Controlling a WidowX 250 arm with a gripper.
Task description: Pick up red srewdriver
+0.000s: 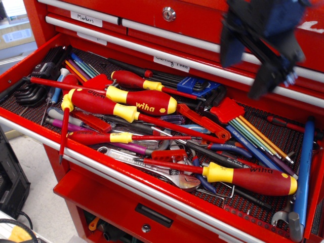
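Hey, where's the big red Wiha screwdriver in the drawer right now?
The red screwdriver lies at the front right of the open drawer, yellow butt pointing right beside the blue tool, below the hex key set.

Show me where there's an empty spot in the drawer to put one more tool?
Bare mat shows at the back right, between the colored hex keys and the blue tool. The middle, around the red srewdriver and the stubby wiha screwdriver, is piled full.

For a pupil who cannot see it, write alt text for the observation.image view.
A blurred robot gripper hangs above an open red drawer crammed with hand tools. The biggest red screwdriver, yellow-collared, lies untouched near the front right; a stubbier one lies left of centre.
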